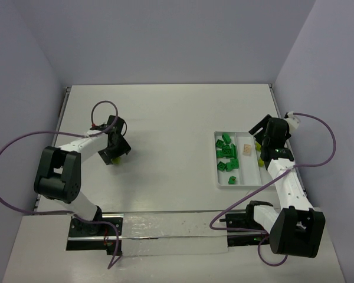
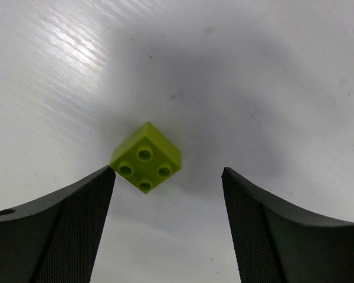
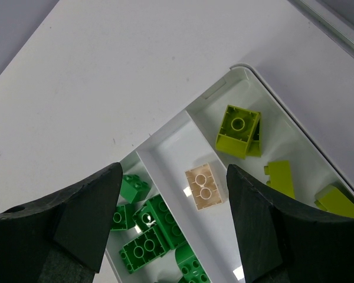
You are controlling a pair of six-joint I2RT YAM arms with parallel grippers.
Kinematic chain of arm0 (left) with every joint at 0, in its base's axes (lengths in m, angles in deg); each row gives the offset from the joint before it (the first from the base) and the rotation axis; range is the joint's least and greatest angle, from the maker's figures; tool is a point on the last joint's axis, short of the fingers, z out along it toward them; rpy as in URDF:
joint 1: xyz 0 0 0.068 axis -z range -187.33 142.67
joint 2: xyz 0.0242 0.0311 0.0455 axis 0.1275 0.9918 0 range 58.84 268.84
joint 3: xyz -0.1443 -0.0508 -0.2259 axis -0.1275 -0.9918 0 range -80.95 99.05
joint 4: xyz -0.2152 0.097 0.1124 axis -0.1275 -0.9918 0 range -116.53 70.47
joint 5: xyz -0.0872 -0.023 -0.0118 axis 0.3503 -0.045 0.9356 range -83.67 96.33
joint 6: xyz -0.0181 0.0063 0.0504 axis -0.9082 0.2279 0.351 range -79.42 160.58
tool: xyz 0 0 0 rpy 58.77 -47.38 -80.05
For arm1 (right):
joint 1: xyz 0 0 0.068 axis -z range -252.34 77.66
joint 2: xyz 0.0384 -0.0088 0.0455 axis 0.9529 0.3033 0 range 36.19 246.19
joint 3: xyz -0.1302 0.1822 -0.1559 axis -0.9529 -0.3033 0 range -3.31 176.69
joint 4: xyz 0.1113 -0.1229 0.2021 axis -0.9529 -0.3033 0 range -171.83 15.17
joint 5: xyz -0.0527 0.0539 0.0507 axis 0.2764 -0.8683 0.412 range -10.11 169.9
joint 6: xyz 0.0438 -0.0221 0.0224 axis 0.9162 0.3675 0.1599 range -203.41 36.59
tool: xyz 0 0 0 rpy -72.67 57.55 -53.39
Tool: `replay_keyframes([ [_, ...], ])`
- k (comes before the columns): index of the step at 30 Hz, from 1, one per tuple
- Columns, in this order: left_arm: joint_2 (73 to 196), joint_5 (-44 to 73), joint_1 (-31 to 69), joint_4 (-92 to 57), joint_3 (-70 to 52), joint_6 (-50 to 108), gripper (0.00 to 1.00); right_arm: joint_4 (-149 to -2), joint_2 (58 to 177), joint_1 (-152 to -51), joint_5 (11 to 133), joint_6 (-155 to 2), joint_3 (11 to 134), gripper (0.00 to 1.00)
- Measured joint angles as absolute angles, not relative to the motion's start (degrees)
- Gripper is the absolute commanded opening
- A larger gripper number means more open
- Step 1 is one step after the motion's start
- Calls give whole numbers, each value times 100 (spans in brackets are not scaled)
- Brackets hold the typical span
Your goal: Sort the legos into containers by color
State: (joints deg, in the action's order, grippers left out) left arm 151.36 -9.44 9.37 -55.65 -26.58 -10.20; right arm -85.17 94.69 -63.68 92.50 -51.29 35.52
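Note:
A yellow-green lego [image 2: 144, 164] lies studs-up on the white table, just ahead of my left gripper [image 2: 167, 172]. Its jaws are open either side of the brick, whose corner is almost at the left fingertip, with a wide gap to the right finger. From above, this gripper [image 1: 114, 153] is on the left of the table. My right gripper [image 3: 174, 171] hovers open and empty over the white tray [image 3: 215, 89]. The tray's left container holds several dark green legos [image 3: 156, 221], the middle one a peach lego [image 3: 204, 187], and the right one yellow-green legos [image 3: 239, 130].
The tray [image 1: 217, 171] sits at the right of the table, close to the right wall. My right arm [image 1: 286, 183] runs alongside it. Purple cables loop off both arms. A metal rail [image 1: 171, 227] crosses the near edge.

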Motion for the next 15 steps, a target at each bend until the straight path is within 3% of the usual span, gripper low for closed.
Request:
replay_keyframes([
  [11, 15358, -948, 827, -5467, -2643, -1026, 62, -8523, 9469, -6368, 9247, -5161, 3554, 79],
  [13, 15408, -948, 827, -5461, -2603, -1025, 63, -8525, 9470, -6368, 9245, -5171, 3554, 79],
  [15, 15442, -948, 827, -5445, -2564, -1025, 71, -8529, 9470, -6368, 9245, -5179, 3555, 79],
])
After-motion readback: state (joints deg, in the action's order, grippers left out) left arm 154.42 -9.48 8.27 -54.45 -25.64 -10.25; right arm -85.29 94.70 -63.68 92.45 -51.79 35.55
